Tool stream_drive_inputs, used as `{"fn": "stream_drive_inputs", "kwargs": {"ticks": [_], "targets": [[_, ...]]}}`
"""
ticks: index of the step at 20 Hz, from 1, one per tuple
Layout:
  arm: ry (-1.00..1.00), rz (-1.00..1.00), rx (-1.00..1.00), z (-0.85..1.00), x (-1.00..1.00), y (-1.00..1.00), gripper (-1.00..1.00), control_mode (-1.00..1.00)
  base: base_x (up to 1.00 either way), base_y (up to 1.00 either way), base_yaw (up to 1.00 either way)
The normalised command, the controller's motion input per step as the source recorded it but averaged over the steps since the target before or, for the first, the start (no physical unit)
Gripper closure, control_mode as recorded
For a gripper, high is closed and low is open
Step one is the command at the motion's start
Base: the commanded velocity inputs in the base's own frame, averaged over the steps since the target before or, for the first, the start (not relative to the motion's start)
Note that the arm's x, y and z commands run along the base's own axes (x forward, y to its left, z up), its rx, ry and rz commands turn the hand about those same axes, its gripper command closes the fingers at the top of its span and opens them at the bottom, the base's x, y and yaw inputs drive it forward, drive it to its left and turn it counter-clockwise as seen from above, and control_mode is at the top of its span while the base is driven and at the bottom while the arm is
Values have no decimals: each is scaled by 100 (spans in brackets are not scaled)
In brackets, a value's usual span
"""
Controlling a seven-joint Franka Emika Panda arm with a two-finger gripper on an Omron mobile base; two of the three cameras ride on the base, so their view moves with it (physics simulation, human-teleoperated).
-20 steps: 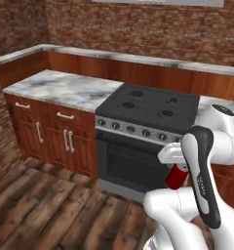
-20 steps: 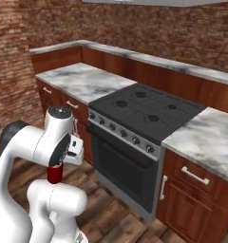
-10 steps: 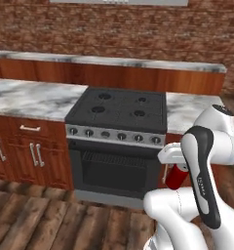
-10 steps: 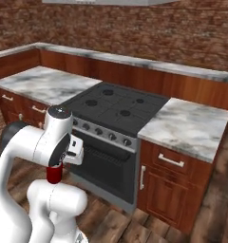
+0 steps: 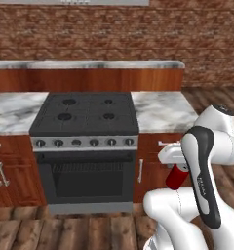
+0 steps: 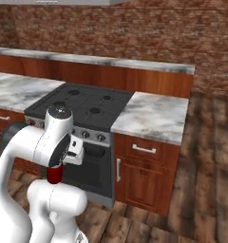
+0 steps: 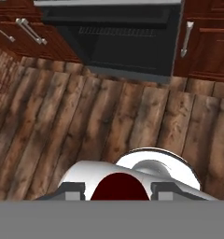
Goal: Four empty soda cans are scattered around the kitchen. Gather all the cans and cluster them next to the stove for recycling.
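The gripper (image 5: 178,168) is clenched on a red soda can (image 5: 176,177), carried low before the stove (image 5: 85,113); the robot should raise it upright and set it gently on the marble counter (image 6: 151,115) just beside the cooktop.

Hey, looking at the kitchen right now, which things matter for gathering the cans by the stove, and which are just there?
Part of the job:
- red soda can held in the claw
- stove
- marble counter beside the stove

Just there:
- wooden cabinets
- brick wall
- plank floor
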Motion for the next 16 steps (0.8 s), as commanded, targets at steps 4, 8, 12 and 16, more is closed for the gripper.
{"fn": "stream_drive_inputs", "kwargs": {"ticks": [4,8,12,16], "targets": [[0,0,0,0,0,0,100,100,18,9,-42],[0,0,0,0,0,0,100,100,34,16,-38],[0,0,0,0,0,0,100,100,70,3,-20],[0,0,0,0,0,0,100,100,67,1,-7]]}}
